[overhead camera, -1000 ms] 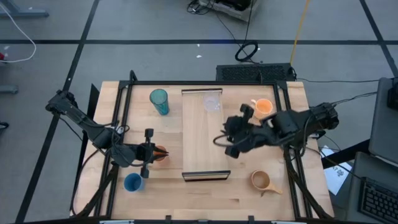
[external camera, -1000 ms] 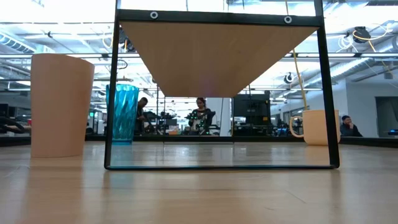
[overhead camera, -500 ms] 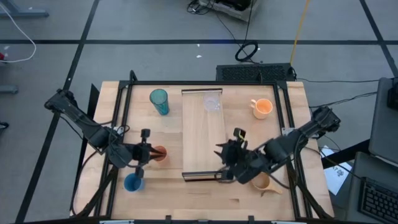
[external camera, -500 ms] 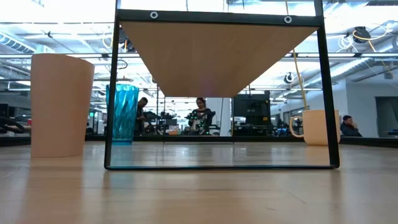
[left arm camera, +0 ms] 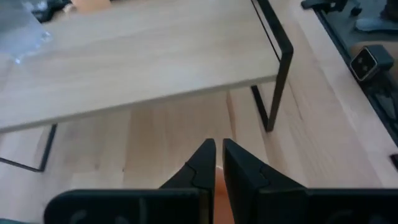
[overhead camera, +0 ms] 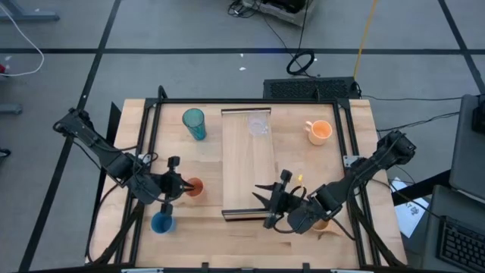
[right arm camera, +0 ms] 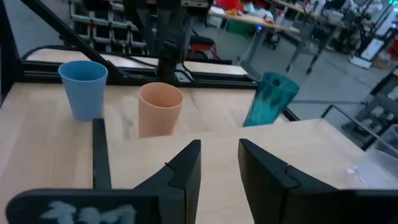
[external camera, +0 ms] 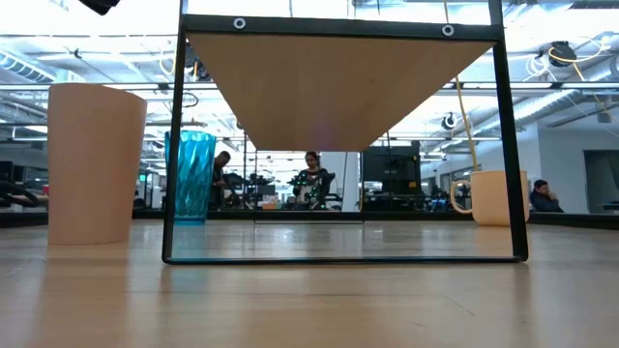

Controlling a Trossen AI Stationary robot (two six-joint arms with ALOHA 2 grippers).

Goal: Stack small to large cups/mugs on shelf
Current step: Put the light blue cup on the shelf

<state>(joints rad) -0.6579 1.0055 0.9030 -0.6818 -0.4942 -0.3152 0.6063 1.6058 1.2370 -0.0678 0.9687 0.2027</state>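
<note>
High view, shelf: the light-wood shelf [overhead camera: 248,163] lies lengthwise in the middle of the tabletop [overhead camera: 348,235], with the clear glass cup [overhead camera: 258,126] on its far end.
High view, left pincer: the left pincer [overhead camera: 184,186] hovers well above the small orange cup [overhead camera: 195,187], beside the shelf's left edge; fingers nearly together, and they do not pinch its rim.
High view, right pincer: the right pincer [overhead camera: 264,205] hangs over the shelf's near end, fingers spread, carrying nothing.
High view, other cups: teal tumbler [overhead camera: 194,123] at the far left of the shelf, blue cup [overhead camera: 161,222] near the left front, orange handled mug [overhead camera: 320,131] at the far right, tan handled mug [overhead camera: 324,222] half hidden under the right arm.

Low view: the shelf [external camera: 340,92] seen from underneath on its dark frame; the small orange cup [external camera: 95,161] at left, teal tumbler [external camera: 192,176] behind it, a tan mug [external camera: 496,197] at right; people sit in the room behind.

Left wrist view: the two dark fingers [left arm camera: 202,165] are almost shut, a thin orange strip showing in the slit; shelf [left arm camera: 137,53] ahead.

Right wrist view: fingers [right arm camera: 186,165] apart with bare shelf between; blue cup [right arm camera: 84,88], small orange cup [right arm camera: 160,109] and teal tumbler [right arm camera: 269,98] stand beyond.
</note>
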